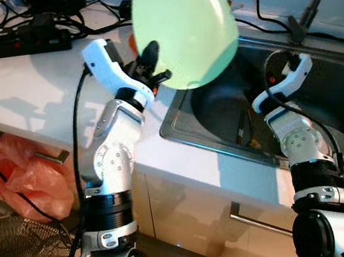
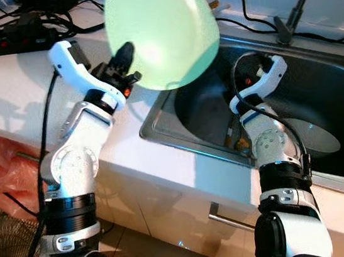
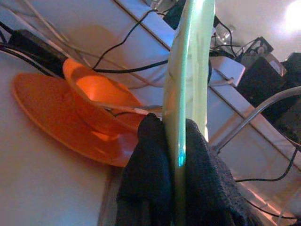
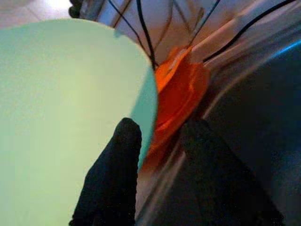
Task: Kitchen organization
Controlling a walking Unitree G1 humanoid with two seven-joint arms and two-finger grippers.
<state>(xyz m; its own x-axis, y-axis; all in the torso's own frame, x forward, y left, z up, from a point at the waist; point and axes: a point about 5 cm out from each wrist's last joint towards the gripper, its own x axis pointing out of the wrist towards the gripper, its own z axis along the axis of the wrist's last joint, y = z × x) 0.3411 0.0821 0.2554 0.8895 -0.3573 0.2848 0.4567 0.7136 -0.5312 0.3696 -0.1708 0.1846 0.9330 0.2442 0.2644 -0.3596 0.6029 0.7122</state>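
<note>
The green plate (image 1: 185, 28) is pinched on edge by the left gripper (image 1: 153, 67) above the bench (image 1: 20, 85). The right gripper (image 4: 157, 141), fingers spread, waits over the sink (image 1: 338, 91). Next it probably needs setting down beside the orange dishes (image 3: 89, 110).

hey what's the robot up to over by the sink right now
The left gripper is clamped on the rim of a pale green round plate, holding it up on edge above the white counter at the corner of the steel sink. The right gripper is open, fingers out over the sink basin beside the plate, holding nothing. An orange bowl sits on an orange plate on the counter behind.
</note>
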